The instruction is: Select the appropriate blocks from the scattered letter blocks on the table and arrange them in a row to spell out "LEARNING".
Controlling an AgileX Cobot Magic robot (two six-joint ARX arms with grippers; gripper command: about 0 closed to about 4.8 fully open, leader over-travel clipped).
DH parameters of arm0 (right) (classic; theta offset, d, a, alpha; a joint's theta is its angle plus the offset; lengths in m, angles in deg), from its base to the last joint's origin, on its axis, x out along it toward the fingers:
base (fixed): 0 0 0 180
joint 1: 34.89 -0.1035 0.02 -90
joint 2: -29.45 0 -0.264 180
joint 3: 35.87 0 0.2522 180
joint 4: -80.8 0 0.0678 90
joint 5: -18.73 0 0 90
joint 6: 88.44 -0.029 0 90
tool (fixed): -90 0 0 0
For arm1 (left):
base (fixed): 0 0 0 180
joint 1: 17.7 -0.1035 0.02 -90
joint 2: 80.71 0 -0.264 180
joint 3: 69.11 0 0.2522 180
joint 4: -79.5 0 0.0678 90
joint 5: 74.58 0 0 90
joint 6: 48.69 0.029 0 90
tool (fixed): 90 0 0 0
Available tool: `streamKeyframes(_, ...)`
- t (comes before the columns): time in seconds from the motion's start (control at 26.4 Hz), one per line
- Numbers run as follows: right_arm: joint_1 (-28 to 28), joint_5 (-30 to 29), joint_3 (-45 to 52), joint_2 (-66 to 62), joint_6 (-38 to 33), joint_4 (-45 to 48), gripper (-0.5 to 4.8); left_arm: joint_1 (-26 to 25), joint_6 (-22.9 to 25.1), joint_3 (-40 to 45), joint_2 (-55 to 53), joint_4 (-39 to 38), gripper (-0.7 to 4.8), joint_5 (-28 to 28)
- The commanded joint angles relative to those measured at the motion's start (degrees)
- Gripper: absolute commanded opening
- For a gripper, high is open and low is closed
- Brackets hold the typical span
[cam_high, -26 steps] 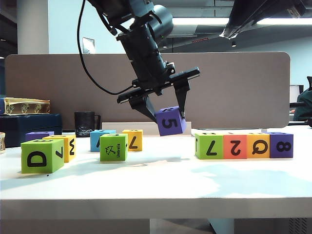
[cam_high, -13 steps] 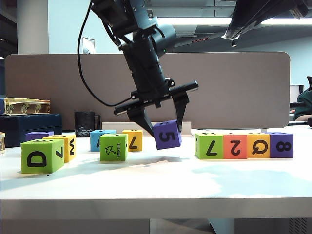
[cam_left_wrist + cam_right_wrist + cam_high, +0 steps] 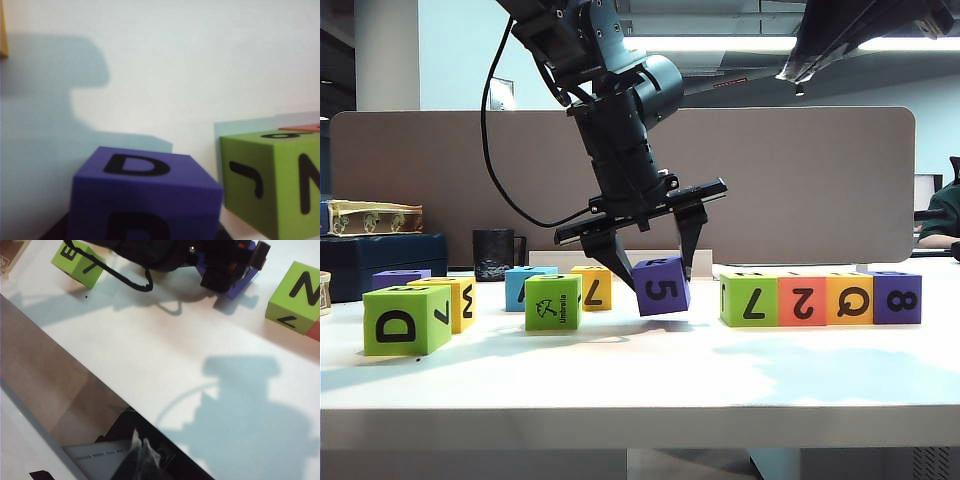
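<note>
My left gripper (image 3: 658, 280) hangs at the middle of the table (image 3: 640, 375), shut on a purple letter block (image 3: 661, 288) showing "5". The block is slightly tilted, close over the tabletop, a short gap left of the row. The row holds a green block (image 3: 748, 298), a coral "2" (image 3: 802, 299), a yellow "Q" (image 3: 849, 298) and a purple "8" (image 3: 898, 297). In the left wrist view the held purple block (image 3: 145, 197) shows "D", with the green block (image 3: 272, 180) beside it. My right gripper (image 3: 142, 457) looks shut and empty, off the table's front edge.
Loose blocks lie at the left: green "D" (image 3: 405, 320), a yellow one (image 3: 455, 303), purple (image 3: 400, 277), blue (image 3: 525, 285), green umbrella block (image 3: 553, 301) and yellow "7" (image 3: 592, 287). A black mug (image 3: 495, 254) and boxes (image 3: 380, 255) stand far left before the partition (image 3: 800, 180).
My left gripper has come down and shifted slightly left with the purple block, from well above the table to just over it. The row and loose blocks have not moved.
</note>
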Motion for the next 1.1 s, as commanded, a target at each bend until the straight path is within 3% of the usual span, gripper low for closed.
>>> streamKeyframes(0.04, -0.1, -0.1, -0.2, 0.2, 0.2, 0.3, -0.01, 0.0, -0.3, -0.2, -0.3, 0.2, 2.7, -0.3)
streamKeyframes(0.38, -0.1, -0.1, -0.2, 0.2, 0.2, 0.3, -0.01, 0.0, -0.6, -0.2, -1.1, 0.3, 2.83, 1.0)
streamKeyframes(0.57, -0.1, -0.1, -0.2, 0.2, 0.2, 0.4, -0.01, 0.0, -0.5, -0.4, -1.1, 0.4, 3.5, 1.8)
streamKeyframes(1.1, -0.1, -0.1, -0.2, 0.2, 0.2, 0.3, -0.01, -0.8, 2.1, -0.5, -0.1, 1.6, 3.75, 3.9)
